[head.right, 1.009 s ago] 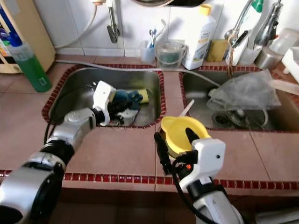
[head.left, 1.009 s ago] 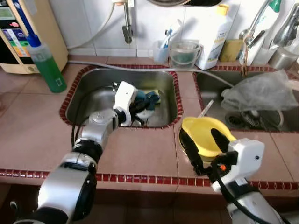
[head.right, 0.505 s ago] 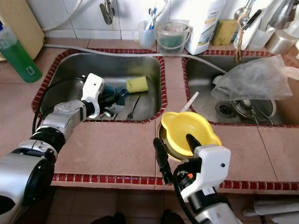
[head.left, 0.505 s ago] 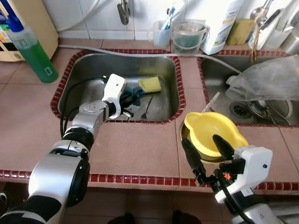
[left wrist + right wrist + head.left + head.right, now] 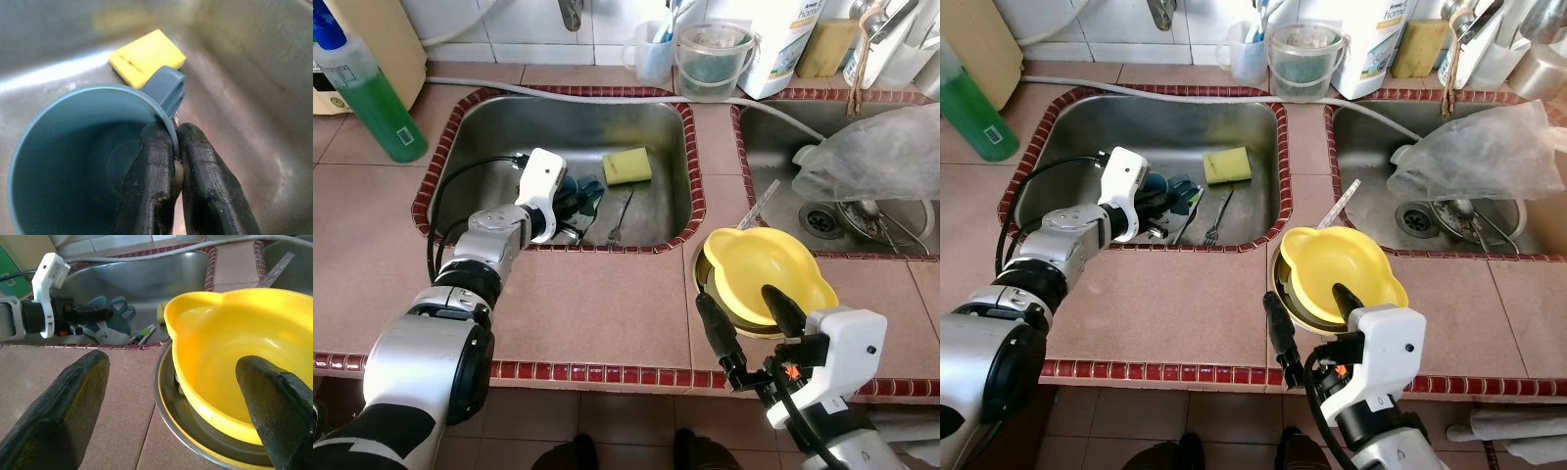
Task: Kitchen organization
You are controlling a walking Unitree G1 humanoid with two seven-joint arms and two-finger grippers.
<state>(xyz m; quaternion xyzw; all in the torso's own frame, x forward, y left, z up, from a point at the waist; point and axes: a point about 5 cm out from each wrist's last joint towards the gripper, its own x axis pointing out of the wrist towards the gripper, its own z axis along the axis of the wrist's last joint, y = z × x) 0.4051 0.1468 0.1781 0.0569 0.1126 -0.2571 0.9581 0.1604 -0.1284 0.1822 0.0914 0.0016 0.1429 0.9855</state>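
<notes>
- The left gripper (image 5: 175,169) is closed on the rim of the blue plastic mug (image 5: 93,147), one finger inside the wall and one outside, right beside the mug's handle.
- The mug lies inside the stainless steel left sink basin (image 5: 499,132), at its front part; its open mouth faces the wrist and its handle points toward the yellow rectangular sponge (image 5: 626,165) deeper in the basin.
- A metal fork (image 5: 619,219) lies on the basin floor just beside the mug, between it and the right wall of the basin.
- The right gripper (image 5: 171,396) is wide open, well apart from the basin, with the yellow plastic bowl (image 5: 766,278) between its fingers and not touched. The bowl sits in a steel bowl (image 5: 168,406) on the tiled counter (image 5: 597,313), right of the basin.
- Probably the mug must rise over the front rim of the basin; the counter there is bare.
</notes>
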